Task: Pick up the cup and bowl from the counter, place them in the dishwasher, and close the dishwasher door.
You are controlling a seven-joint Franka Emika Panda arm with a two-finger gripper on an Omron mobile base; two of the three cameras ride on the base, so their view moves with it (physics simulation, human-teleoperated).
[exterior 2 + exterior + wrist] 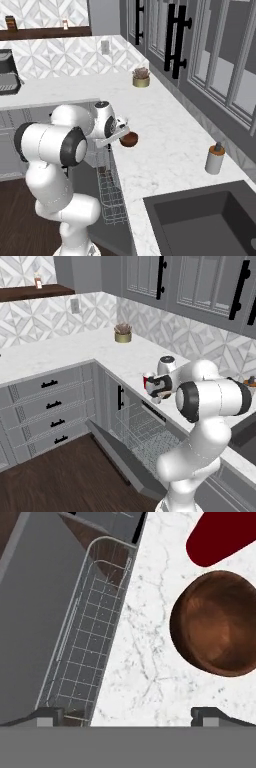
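Gripper (pixel 128 714) hangs over the counter (pixel 145 662) edge, fingers spread wide, nothing between the tips. In the hand view one tip sits over the wire rack (pixel 87 637) side, the other over marble near the bowl (pixel 216 623).

Dishwasher door (pixel 125 461) dropped open, tilted down toward the dark wood floor (pixel 60 476); silver wire rack (pixel 145 438) exposed inside the dishwasher (pixel 150 431), looks unloaded as far as visible.

Bowl is upright on the counter just beside the dishwasher edge, dark brown with a reddish inside; in the right base view the bowl (pixel 129 139) sits right at the gripper (pixel 117 134), apart from the fingers. Cup (pixel 220 539), red, is just beyond the bowl in the hand view, close but contact unclear. In the left base view the cup (pixel 148 379) shows partly behind the hand, on the counter (pixel 100 348).

Farther: grey soap dispenser (pixel 215 158) with brown pump near the dark sink (pixel 200 220). Brass pot with plant (pixel 123 333) stands toward the back wall. Grey drawers (pixel 47 406) with black handles left of the dishwasher.
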